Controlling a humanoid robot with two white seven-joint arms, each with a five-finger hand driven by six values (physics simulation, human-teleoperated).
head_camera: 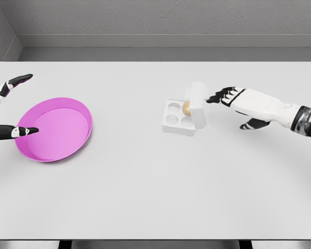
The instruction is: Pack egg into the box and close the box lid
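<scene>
Right robot hand [233, 98] extended leftward, fingers straight, left robot hand [10, 104] at left edge, fingers spread

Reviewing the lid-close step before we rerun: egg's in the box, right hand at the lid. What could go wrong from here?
1. The right hand touches the half-raised lid only with its fingertips; a push could slide the light box across the table instead of folding the lid.
2. The egg sits right under the lid; if it stands proud, the lid may jam.
</scene>
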